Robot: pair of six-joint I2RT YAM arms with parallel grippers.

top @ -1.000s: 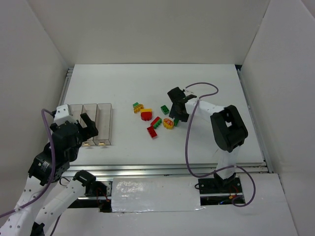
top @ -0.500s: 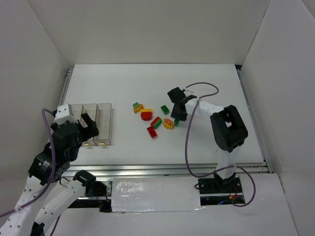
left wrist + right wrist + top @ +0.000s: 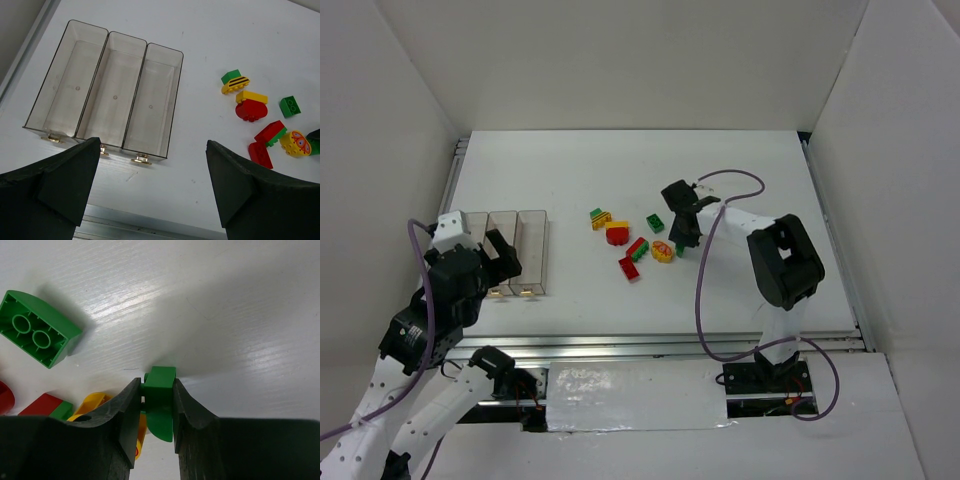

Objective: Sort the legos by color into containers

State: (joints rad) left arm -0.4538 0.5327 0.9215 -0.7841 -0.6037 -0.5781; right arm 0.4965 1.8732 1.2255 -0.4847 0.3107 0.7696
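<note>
Several legos lie mid-table: a green-and-yellow pair [image 3: 601, 217], a red rounded piece [image 3: 617, 235], a red-green piece [image 3: 637, 247], a red brick [image 3: 628, 268], a green brick [image 3: 655, 223] and a yellow rounded piece [image 3: 663, 251]. My right gripper [image 3: 157, 405] is shut on a small green lego [image 3: 160, 402] just above the table, beside the yellow piece [image 3: 92, 407]. The three clear containers [image 3: 505, 250] stand at the left, with nothing in them. My left gripper [image 3: 150, 200] is open and empty, near the containers' [image 3: 110, 95] front end.
White walls enclose the table. A metal rail [image 3: 620, 345] runs along the near edge. The right arm's cable [image 3: 705, 290] loops over the table's right half. The green brick [image 3: 37, 330] lies upside down left of the right gripper.
The right gripper has shifted slightly downward and to the right, with its fingers closed on the small green lego. The left arm has barely moved.
</note>
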